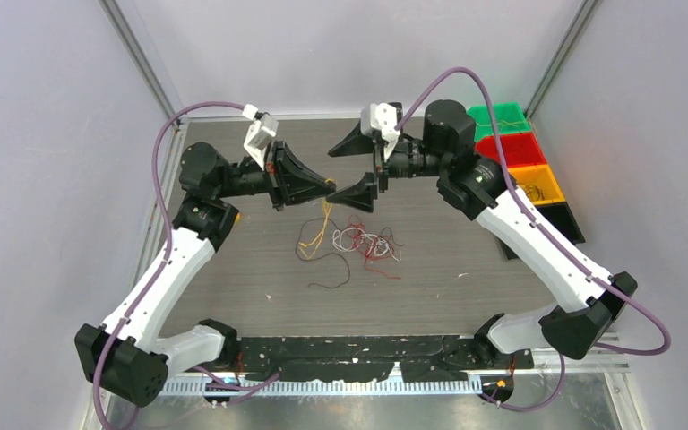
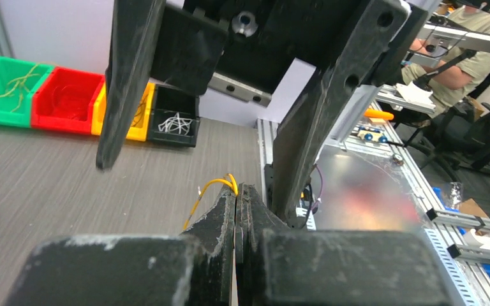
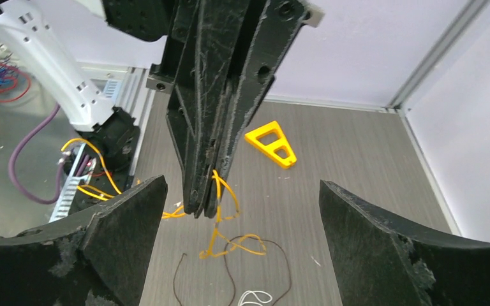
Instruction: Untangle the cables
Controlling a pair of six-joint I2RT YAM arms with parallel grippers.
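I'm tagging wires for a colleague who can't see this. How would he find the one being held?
On the grey table, look above the pile of wires to the shut left gripper. A yellow wire hangs from its tips. The red, white and brown strands lie on the table; only this one is pinched.

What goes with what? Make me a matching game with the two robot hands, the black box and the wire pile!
Things:
1. left gripper
2. right gripper
3. black bin
4. cable tangle

States:
A. lying loose on the table
B. fingers wide apart
C. fingers shut on a yellow cable
D. white wires inside

Pairs: 1-C, 2-B, 3-D, 4-A
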